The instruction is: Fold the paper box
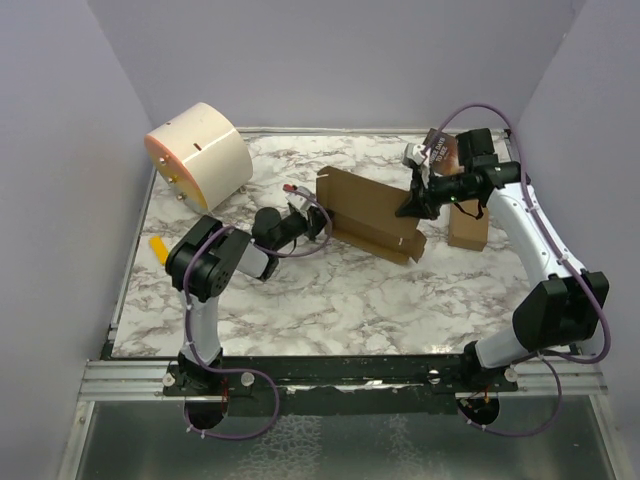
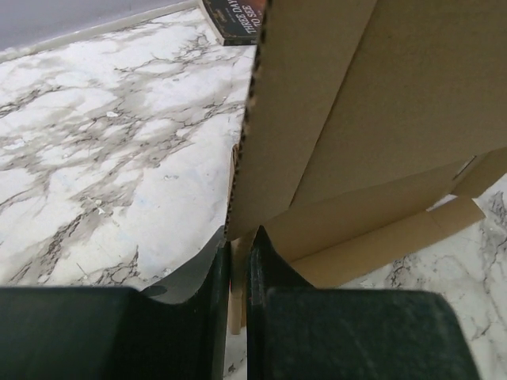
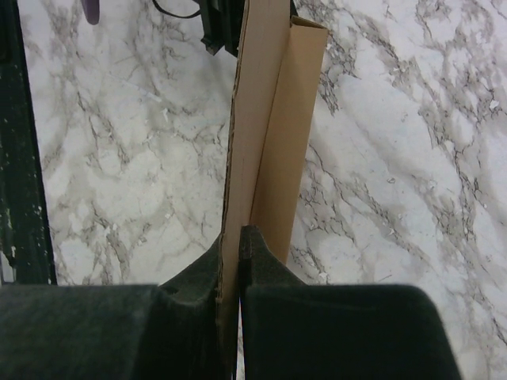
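Currently the paper box (image 1: 370, 212) is held up over the middle of the marble counter (image 1: 330, 290), half folded, with one long panel standing upright. The left end effector (image 1: 318, 222) is sitting at the box's left end, its fingers (image 2: 207, 277) clamping a thin cardboard edge, while the right end effector (image 1: 412, 207) is pinching the upright panel at the box's right end, jaws closed on the sheet. A smaller cardboard box (image 1: 467, 225) is resting just right of the paper box, and a dark booklet (image 1: 440, 150) is lying behind its right end.
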Robot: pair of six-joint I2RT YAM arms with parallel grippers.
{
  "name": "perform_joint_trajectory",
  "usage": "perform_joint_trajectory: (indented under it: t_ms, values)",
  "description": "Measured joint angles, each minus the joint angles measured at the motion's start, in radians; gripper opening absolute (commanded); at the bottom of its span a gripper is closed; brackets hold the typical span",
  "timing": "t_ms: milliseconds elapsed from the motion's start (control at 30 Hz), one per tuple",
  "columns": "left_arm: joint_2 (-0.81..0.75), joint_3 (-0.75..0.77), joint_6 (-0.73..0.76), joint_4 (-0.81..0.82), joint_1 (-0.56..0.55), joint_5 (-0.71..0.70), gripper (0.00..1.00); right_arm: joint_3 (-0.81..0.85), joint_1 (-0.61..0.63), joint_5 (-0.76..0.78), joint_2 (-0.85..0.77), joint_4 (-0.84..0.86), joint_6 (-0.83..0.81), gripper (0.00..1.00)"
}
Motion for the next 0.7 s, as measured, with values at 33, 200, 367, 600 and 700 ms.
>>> perform_joint_trajectory:
  t_ms: [33,200,367,600,700]
  values:
    - [-0.034,-0.008,-0.007,-0.043,0.000,0.000,0.00,0.013,0.000,0.000,0.002,0.000,0.027,0.05]
    - [-0.218,-0.002,-0.032,-0.358,0.001,-0.008,0.00,0.075,0.004,-0.002,0.010,0.013,0.139,0.09]
    - [-0.338,0.079,-0.040,-0.780,0.000,-0.029,0.00,0.063,0.005,-0.004,0.025,0.069,0.209,0.21]
    - [-0.363,0.183,-0.070,-1.207,0.000,-0.051,0.00,-0.091,0.005,-0.005,0.049,0.175,0.281,0.47]
    - [-0.363,0.229,-0.081,-1.349,0.000,-0.067,0.02,-0.134,0.005,-0.010,0.053,0.216,0.307,0.54]
